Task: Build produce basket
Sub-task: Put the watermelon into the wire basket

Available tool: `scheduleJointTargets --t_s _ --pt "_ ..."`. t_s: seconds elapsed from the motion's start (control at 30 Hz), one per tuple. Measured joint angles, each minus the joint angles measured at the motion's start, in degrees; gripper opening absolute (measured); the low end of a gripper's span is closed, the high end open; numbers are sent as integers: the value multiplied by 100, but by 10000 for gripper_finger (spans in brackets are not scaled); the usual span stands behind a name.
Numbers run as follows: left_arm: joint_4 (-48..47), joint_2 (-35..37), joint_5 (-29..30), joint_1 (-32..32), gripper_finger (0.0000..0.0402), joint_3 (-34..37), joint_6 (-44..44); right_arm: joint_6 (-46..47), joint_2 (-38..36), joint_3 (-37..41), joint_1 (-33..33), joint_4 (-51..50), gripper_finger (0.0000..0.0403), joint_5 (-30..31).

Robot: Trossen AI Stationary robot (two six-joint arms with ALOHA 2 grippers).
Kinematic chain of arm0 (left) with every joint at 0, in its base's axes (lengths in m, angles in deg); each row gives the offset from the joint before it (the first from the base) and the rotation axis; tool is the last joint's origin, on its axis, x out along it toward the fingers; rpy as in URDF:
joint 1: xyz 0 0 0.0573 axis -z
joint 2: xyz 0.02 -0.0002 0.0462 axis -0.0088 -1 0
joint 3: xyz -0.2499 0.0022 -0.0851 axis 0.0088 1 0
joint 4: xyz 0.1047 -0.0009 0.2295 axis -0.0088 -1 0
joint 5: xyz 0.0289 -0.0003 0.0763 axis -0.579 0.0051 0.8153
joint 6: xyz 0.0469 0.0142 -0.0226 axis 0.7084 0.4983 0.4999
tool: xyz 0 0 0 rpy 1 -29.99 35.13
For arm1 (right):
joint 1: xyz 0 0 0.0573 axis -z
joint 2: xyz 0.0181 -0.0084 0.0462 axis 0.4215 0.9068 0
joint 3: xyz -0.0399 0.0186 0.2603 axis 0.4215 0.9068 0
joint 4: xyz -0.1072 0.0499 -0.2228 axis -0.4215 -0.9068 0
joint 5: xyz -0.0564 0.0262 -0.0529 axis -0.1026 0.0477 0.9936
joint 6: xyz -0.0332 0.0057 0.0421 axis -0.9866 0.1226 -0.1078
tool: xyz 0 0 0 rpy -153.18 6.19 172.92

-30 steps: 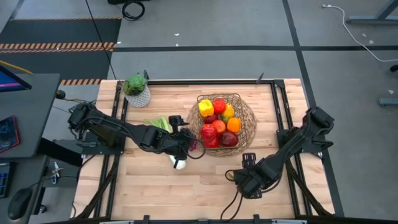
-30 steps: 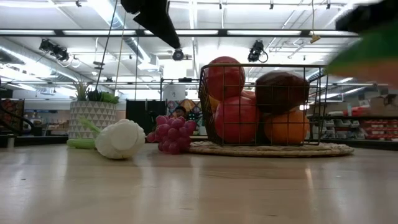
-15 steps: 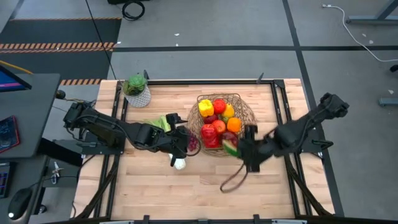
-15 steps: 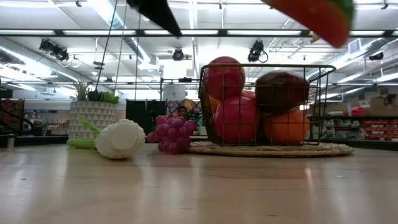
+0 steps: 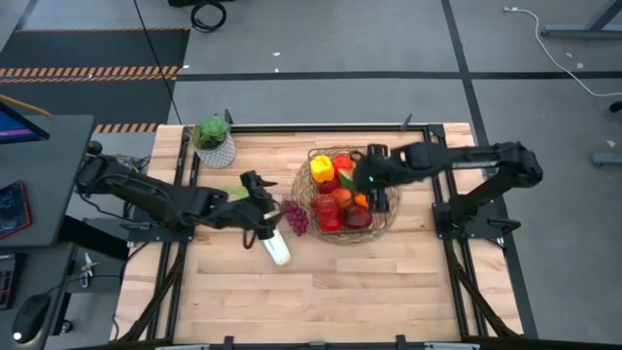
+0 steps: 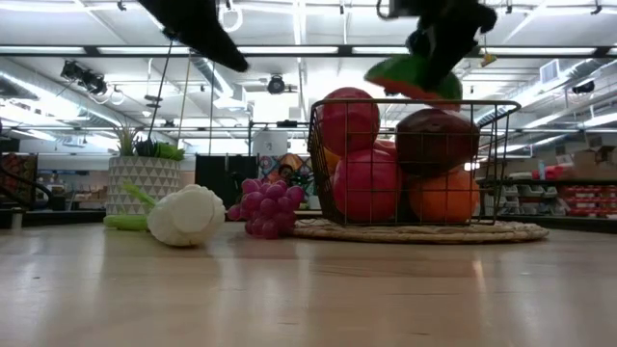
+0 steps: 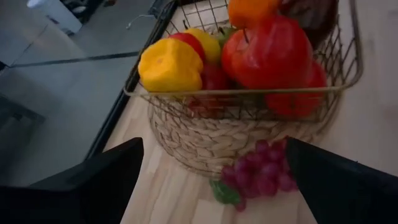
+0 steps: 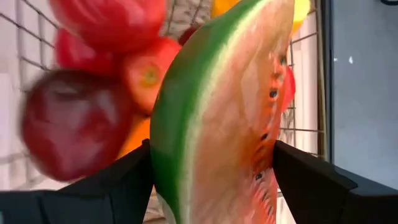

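While our right gripper point(image 5: 372, 183) hangs over the basket point(image 5: 389, 208), its two fingers point(image 8: 323, 186) clamp the watermelon slice point(image 8: 217, 118) between them, rind to one side and red flesh to the other. From table height we see the slice point(image 6: 410, 77) just above the wire rim, apart from the fruit below.

We count the load already inside: a yellow pepper point(image 5: 322, 168) at the far left edge, red apples point(image 5: 328, 206), an orange point(image 5: 363, 200) and a dark red fruit point(image 6: 436, 143) near the front. The basket sits near the middle of the table point(image 5: 321, 292), slightly toward the back.

Our left gripper point(image 5: 260, 204) hovers left of the basket with its fingers point(image 7: 93, 180) spread wide and nothing between them. Grapes point(image 5: 295, 219) lie on the wood just beside the basket's left side, and they show between the left fingers, at the woven base point(image 7: 205, 143). A leek point(image 5: 275, 246) lies near the grapes, white end toward the front. A potted plant point(image 5: 213, 141) stands at the far left corner.
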Motion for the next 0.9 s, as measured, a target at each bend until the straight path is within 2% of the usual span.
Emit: scheduleJointTargets --t_s 0.13,0.33,0.7,0.9 --pt "364 570 5 22 400 365 -76 -684 246 -2 614 308 307 -306" --pt "601 1053 -98 79 400 438 -502 -1206 727 -2 1174 423 307 -425" --pt "509 1088 -194 531 400 440 -659 -988 1039 -7 1657 423 312 -572" --pt "516 1100 -184 543 400 440 -661 -796 1034 -7 1721 452 337 -705"
